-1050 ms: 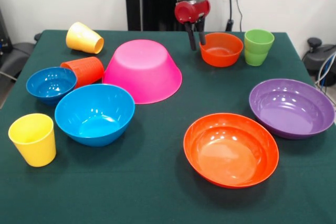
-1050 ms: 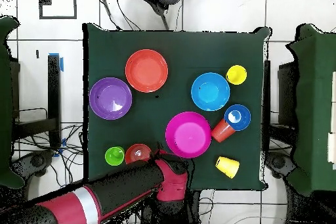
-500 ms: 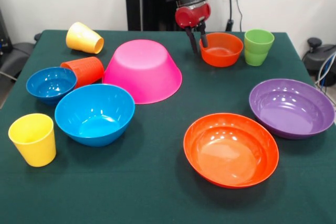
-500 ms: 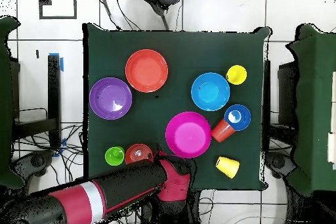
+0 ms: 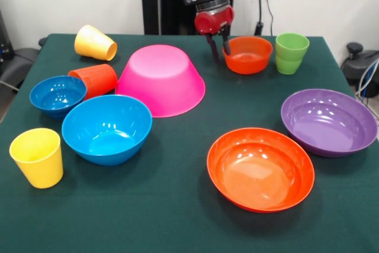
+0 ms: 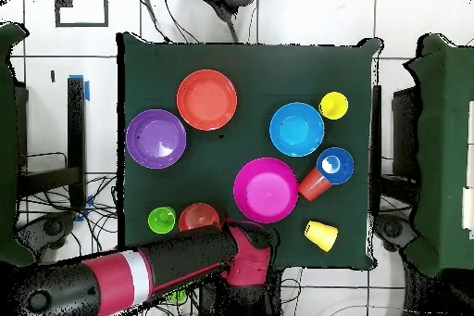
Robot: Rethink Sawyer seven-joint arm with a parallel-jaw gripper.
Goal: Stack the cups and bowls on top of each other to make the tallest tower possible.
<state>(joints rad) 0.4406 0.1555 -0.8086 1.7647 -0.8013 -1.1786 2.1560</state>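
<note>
Gripper [image 5: 218, 45] has lowered a bit, jaws slightly open and empty beside the small orange bowl [image 5: 249, 55], probably lining up on its left rim to grab it.

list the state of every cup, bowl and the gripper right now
large pink bowl: upside down
medium blue bowl: upright, empty
small blue bowl: upright, empty
small orange bowl: upright, empty
wide orange bowl: upright, empty
purple bowl: upright, empty
green cup: upright
near yellow cup: upright
far yellow cup: on its side
orange-red cup: on its side
gripper: open, beside the small orange bowl, holding nothing
</note>
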